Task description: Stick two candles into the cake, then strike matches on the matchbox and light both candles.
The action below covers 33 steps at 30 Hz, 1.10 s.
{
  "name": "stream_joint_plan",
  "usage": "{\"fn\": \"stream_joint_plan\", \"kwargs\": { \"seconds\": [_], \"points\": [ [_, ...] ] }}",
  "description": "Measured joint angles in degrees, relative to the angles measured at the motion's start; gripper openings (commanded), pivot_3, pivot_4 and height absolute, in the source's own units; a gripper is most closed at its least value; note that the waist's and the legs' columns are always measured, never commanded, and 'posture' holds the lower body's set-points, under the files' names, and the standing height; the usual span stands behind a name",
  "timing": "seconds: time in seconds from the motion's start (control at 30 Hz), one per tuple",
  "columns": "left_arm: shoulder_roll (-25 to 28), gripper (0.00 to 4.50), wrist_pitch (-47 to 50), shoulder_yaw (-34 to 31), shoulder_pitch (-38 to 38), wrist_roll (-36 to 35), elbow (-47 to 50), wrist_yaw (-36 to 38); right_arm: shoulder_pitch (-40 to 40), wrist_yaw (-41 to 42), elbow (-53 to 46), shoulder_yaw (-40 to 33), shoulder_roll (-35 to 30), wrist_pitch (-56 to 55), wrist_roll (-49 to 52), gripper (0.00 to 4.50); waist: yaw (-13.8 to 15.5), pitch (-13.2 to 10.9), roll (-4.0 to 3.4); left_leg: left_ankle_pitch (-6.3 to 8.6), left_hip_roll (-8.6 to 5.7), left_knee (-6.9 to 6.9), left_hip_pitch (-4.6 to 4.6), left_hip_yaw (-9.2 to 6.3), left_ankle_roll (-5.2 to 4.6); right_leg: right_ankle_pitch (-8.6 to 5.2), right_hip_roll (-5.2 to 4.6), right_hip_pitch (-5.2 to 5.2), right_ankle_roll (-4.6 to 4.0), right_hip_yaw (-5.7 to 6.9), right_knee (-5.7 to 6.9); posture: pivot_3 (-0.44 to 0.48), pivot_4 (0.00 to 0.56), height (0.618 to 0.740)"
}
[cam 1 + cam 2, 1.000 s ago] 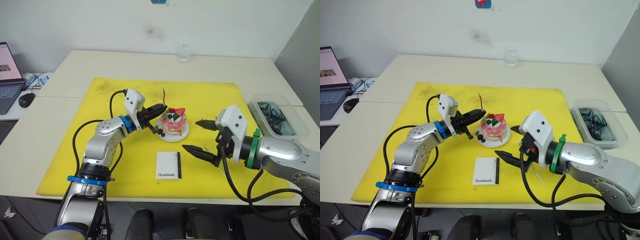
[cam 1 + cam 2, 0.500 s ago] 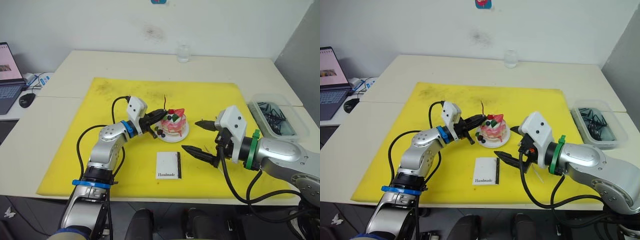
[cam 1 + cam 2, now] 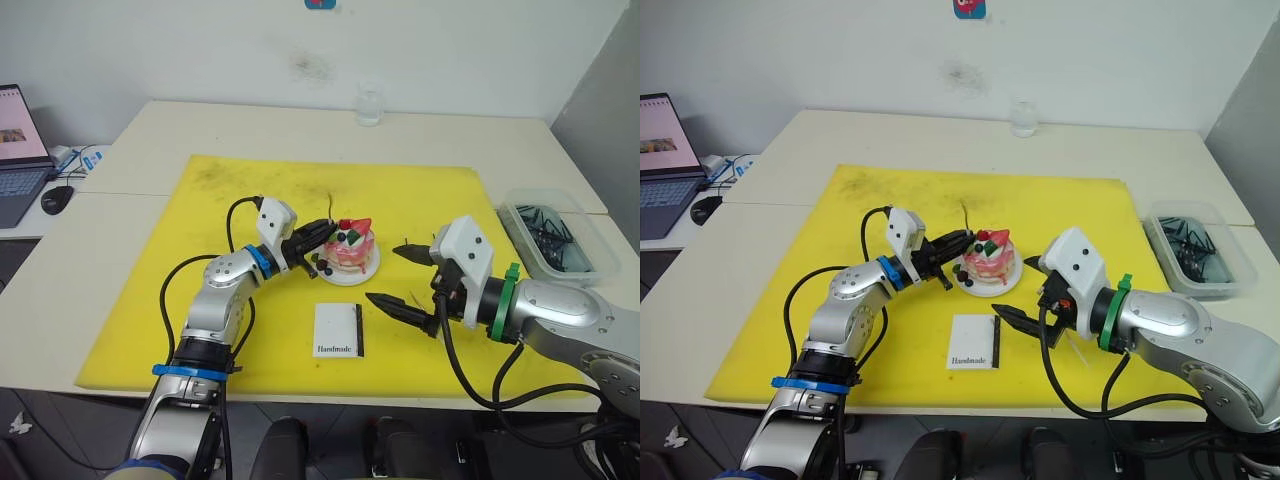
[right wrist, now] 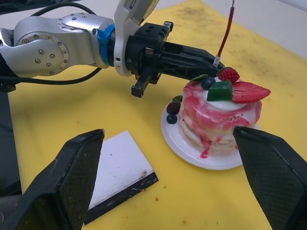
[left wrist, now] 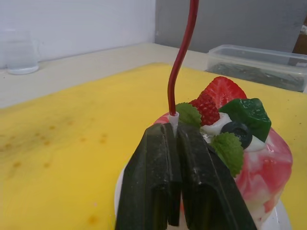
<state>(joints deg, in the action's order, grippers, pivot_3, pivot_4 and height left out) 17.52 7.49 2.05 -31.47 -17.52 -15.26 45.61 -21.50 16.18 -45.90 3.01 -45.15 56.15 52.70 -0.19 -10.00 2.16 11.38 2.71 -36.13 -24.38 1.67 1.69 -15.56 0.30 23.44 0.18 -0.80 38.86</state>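
Note:
The pink-and-white cake point(image 3: 352, 252) stands on its small white plate point(image 3: 338, 277) in the middle of the yellow mat. My left gripper point(image 3: 328, 227) is shut on a thin reddish candle point(image 5: 180, 62), which it holds upright at the cake's left top edge. The candle's lower end is hidden behind the fingertips point(image 5: 158, 143). To the right of the cake my right gripper point(image 3: 385, 272) hangs open with nothing in it. The white matchbox point(image 3: 338, 330) lies flat in front of the cake, its black strip on the right side. The matches are out of view.
A clear plastic container point(image 3: 555, 235) holding dark sticks sits off the mat at the right. A glass point(image 3: 367, 105) stands at the table's far edge. A laptop point(image 3: 15, 150) and a mouse point(image 3: 52, 199) are at the far left.
My left gripper has carried the candle right and down, up against the cake's top edge. The right gripper has stayed almost still, open.

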Motion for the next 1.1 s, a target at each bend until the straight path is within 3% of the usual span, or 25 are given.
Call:
{"fn": "stream_joint_plan", "kwargs": {
  "seconds": [0.23, 0.77, 1.07, 1.1],
  "points": [
    [0.43, 3.67, 1.32, -1.13, -0.17, 0.07, 1.74, -1.29, -0.01, 0.04, 0.0, 0.0, 0.33, 0.0, -0.81, 4.5, 0.01, 0.0, 0.0, 0.0, 0.0, 0.0, 0.0, 0.0, 0.0, 0.0, 0.0, 0.0, 0.0, -0.01, 0.0, 0.0, 0.15, 0.74],
    [3.67, 3.67, 1.66, -2.17, 0.11, 0.55, 5.42, -1.75, -1.44, -0.02, 0.94, -0.21, 3.3, -0.09, -3.62, 4.5, -0.04, 0.0, 0.0, 0.0, 0.02, 0.0, 0.01, 0.0, 0.0, 0.0, 0.06, 0.01, 0.0, -0.01, 0.02, 0.0, 0.15, 0.74],
    [13.49, 3.67, 8.99, -7.25, 5.34, -4.04, 17.74, 0.79, -1.38, -0.2, 0.92, -4.74, 4.03, -1.27, -4.82, 4.5, -0.32, 0.0, 0.0, 0.0, 0.11, 0.02, 0.05, -0.02, 0.0, 0.0, 0.04, 0.02, 0.0, -0.03, 0.04, 0.0, 0.15, 0.74],
    [14.81, 3.84, 10.72, -7.79, 6.72, -5.37, 19.88, 1.46, -0.85, -0.04, 0.71, -5.39, 4.02, -1.75, -4.81, 4.5, -0.33, 0.0, 0.0, 0.0, 0.11, 0.03, 0.05, -0.02, 0.0, 0.0, 0.03, 0.01, -0.01, -0.04, 0.03, 0.0, 0.15, 0.74]
  ]
}}
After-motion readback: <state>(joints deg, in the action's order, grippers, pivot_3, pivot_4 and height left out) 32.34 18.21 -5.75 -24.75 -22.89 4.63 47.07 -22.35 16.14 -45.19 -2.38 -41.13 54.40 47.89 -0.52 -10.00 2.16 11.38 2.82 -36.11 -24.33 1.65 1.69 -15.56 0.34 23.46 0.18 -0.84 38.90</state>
